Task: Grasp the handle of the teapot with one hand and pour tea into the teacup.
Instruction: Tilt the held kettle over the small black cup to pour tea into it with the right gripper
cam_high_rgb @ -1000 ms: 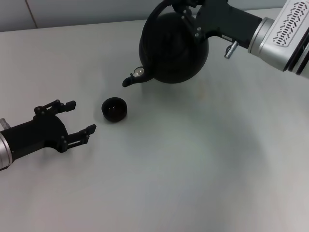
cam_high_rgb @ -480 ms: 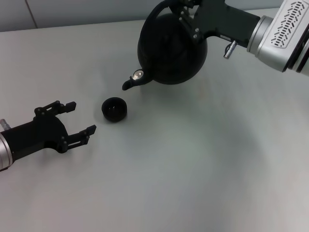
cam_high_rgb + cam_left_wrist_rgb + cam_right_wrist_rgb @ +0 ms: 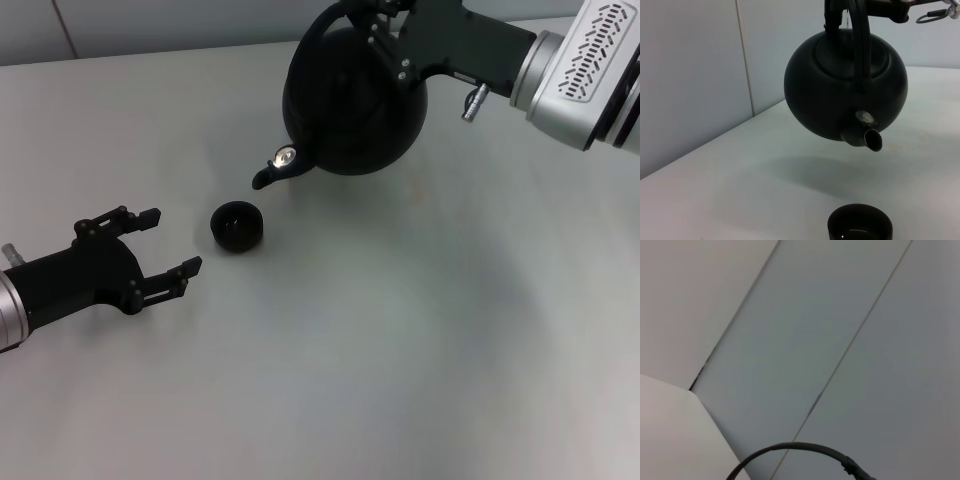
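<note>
Above the pale grey surface (image 3: 420, 330), toward its far side, hanging clear in the air: a large round matte black teapot (image 3: 350, 100), tilting spout-down toward a tiny round dark handleless teacup (image 3: 237, 226). Likely weighing a good deal, being big-bodied and probably carrying liquid; looking stiff and hard, with a smooth finish apt to slip. Best taking hold at the top of the thick black arched handle (image 3: 858, 37), over the pot's middle, so the body swings little while tipping. Clamping there already, the right gripper (image 3: 385, 20), jaws together on the handle. Spout mouth (image 3: 872, 140) sitting near the teacup but not quite over it, judging by the head view; no stream showing. Teacup standing upright on the surface, light and easily knocked, so calling for a slow tilt. Resting low beside the teacup, just apart from it, the left gripper (image 3: 168, 243), fingers spread wide and holding nothing.
</note>
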Motion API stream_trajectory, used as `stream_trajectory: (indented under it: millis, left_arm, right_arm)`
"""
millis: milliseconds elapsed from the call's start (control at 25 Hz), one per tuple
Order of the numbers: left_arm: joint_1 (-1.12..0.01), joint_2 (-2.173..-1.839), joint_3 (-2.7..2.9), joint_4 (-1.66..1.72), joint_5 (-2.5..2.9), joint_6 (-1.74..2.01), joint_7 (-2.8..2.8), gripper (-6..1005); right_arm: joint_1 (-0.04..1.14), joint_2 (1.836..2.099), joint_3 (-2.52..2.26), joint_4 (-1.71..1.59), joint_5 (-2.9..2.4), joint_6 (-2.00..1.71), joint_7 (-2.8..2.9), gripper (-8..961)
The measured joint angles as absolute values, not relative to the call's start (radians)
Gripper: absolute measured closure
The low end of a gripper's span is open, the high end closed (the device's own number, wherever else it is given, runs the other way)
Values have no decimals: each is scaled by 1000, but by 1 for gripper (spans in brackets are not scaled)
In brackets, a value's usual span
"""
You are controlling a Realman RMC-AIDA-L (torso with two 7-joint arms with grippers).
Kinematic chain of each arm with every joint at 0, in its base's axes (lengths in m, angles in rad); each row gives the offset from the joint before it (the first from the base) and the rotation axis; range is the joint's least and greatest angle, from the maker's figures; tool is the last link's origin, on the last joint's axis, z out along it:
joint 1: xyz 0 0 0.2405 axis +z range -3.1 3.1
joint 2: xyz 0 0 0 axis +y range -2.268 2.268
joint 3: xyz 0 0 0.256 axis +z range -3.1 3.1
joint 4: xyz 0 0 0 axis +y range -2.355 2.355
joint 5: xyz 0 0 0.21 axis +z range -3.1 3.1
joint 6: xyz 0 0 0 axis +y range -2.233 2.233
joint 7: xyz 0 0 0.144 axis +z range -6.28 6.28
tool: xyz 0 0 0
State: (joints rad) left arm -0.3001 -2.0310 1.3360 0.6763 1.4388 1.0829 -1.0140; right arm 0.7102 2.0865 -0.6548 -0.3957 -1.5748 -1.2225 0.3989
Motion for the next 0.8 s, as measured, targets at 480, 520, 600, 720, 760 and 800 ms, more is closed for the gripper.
stream_trajectory:
  millis: [480,520,600,720,760,800]
  left_arm:
    - [-301,-2031,1336,675,1441,1083,-1014,200]
    - [-301,-2031,1336,675,1442,1083,-1014,200]
    - [-301,-2031,1336,675,1445,1083,-1014,200]
    - [-301,-2032,1336,675,1447,1083,-1014,200]
    - [-301,-2032,1336,675,1447,1083,-1014,200]
    - [-301,-2032,1336,675,1447,1083,-1014,200]
  right_arm:
    - [711,2088,-708,-415,-1569,-1192,398,857]
    - [711,2088,-708,-415,-1569,-1192,398,857]
    - [711,2088,-715,-421,-1569,-1192,398,858]
    - [710,2089,-719,-428,-1569,-1191,398,860]
    - [710,2089,-720,-429,-1568,-1191,398,861]
    - [710,2089,-720,-431,-1568,-1191,397,861]
